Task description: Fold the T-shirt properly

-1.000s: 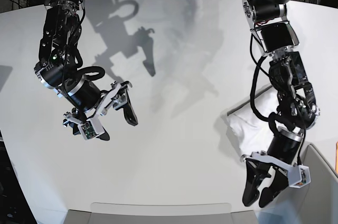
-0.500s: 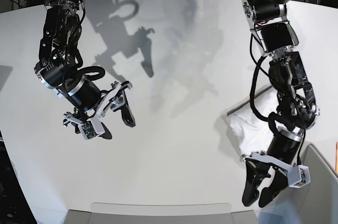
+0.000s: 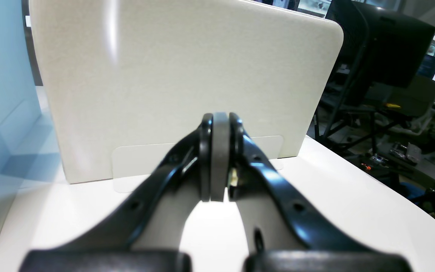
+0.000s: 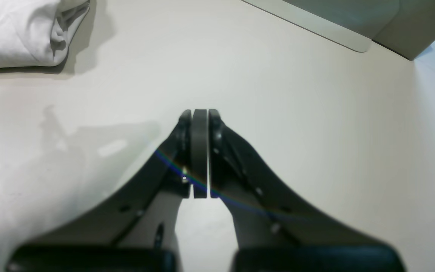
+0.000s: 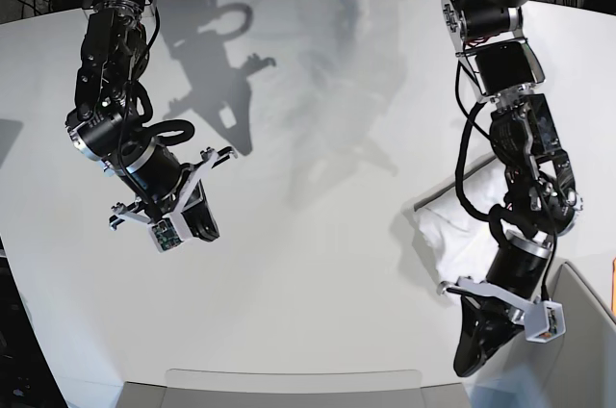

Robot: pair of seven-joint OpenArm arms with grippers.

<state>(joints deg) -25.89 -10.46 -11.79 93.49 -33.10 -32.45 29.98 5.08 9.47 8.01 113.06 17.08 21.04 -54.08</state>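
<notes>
Left wrist: left gripper (image 3: pixel 219 158) pressed closed, empty, facing a pale upright panel (image 3: pixel 187 79).

Right wrist: right gripper (image 4: pixel 199 151) closed, empty; the T-shirt (image 4: pixel 21 32) apparently folded, top left.

Base: T-shirt beside left arm; no writing legible.

We note 1 white T-shirt (image 5: pixel 452 225) lying folded into a compact, slightly wrinkled bundle on the desk (image 5: pixel 318 264). In the right wrist view its stacked layers show at one rounded edge; nothing grips it.
</notes>
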